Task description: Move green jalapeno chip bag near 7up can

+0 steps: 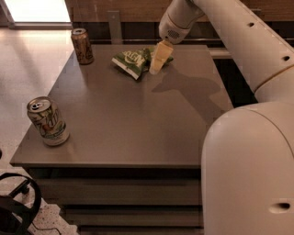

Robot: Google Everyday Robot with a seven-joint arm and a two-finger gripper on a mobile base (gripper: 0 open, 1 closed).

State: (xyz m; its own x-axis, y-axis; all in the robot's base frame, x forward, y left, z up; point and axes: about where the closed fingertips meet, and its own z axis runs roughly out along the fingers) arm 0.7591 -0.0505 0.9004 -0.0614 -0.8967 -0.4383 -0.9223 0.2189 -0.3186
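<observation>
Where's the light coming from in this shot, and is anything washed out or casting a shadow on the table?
Camera view: the bright opening at top left is washed out white; the arm's shadow falls on the table to the right of the gripper, which sits at the right end of the green jalapeno chip bag, so light likely comes from the left.
</observation>
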